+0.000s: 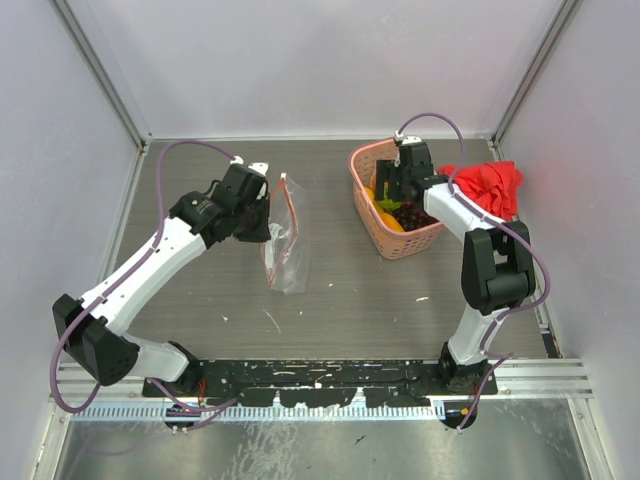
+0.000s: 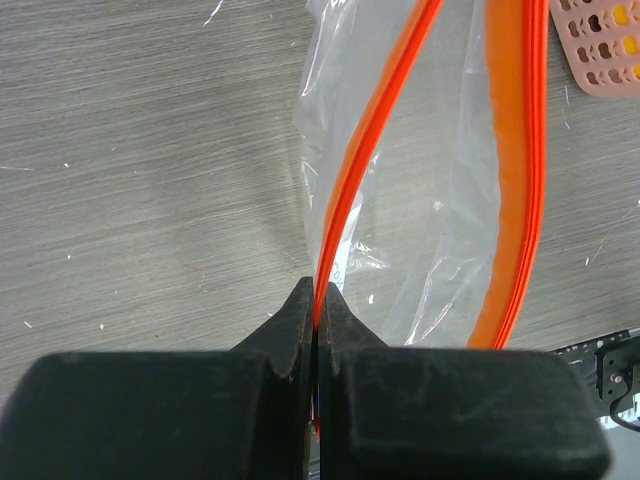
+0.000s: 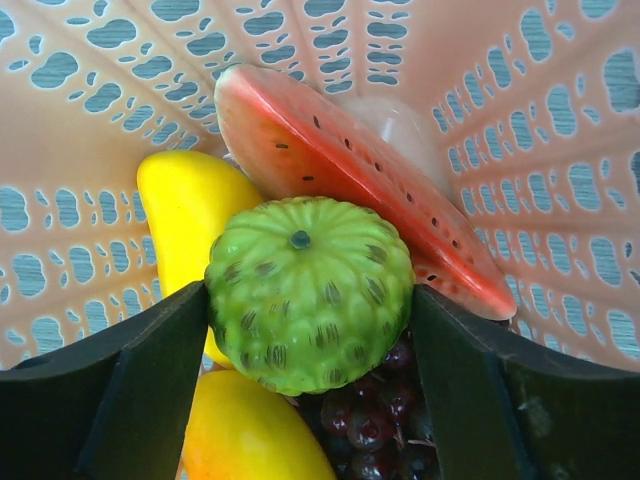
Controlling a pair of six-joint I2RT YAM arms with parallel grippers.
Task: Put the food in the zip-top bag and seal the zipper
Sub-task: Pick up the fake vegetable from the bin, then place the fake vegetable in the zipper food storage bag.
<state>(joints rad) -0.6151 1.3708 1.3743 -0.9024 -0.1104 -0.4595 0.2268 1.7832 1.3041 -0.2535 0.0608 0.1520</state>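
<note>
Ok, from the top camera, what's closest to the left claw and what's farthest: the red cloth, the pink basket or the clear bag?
1. Clear bag: pinched in the left gripper itself.
2. Pink basket: off to the right.
3. Red cloth: farthest right, past the basket.

Glossy plastic bag, bumpy green ball

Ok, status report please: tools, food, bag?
Left tool shut on zipper, bag mouth open. Right tool grips green ball in basket. Nothing in the way.
</note>
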